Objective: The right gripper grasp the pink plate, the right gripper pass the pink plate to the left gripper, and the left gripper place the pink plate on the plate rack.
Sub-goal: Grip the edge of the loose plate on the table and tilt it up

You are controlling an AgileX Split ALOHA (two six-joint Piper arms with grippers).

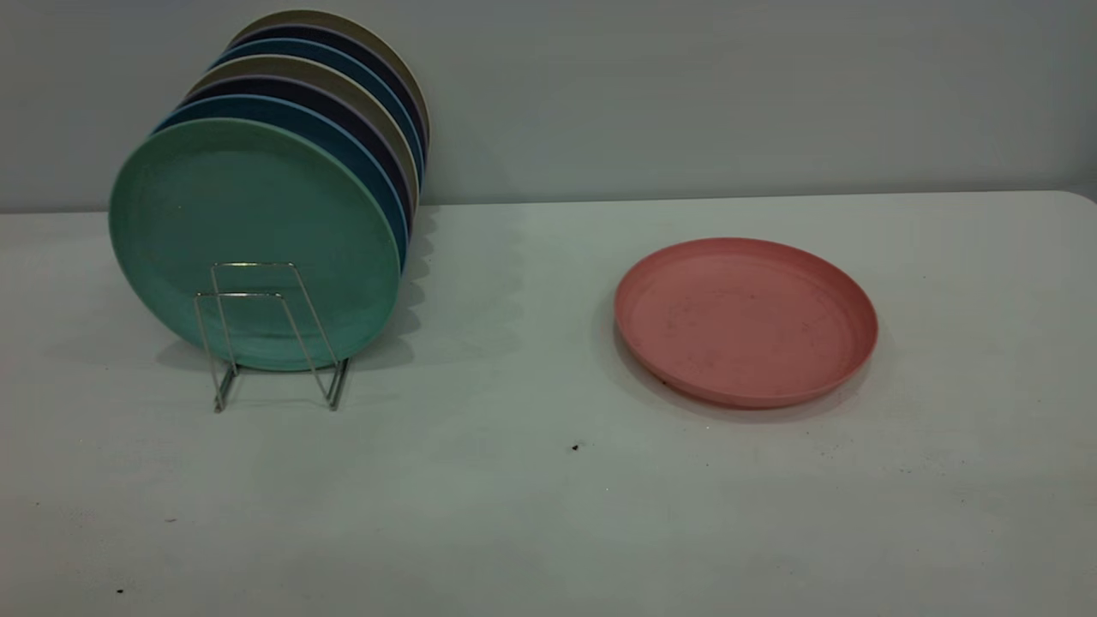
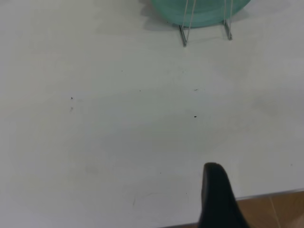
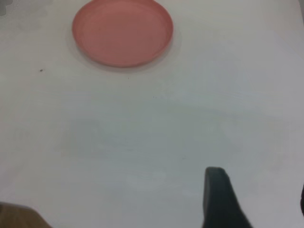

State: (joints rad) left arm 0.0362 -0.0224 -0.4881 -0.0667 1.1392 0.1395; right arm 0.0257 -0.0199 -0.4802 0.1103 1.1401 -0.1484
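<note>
One pink plate (image 1: 746,321) lies flat on the white table (image 1: 548,514), right of centre and nearer the far edge, well apart from the plate rack (image 1: 270,338) toward the far left corner, which holds a row of upright plates fronted by a mint-green plate (image 1: 248,223). The left gripper (image 2: 219,199) and right gripper (image 3: 221,199) each show one dark finger above the near edge, touching nothing; the left jaws stand open, but whether the right jaws stand wide or narrow cannot be told.

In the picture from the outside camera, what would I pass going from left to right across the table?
Mint-green plate at the front of a row of upright plates, with the plate rack at its base → small dark speck on the table → the pink plate lying flat.
</note>
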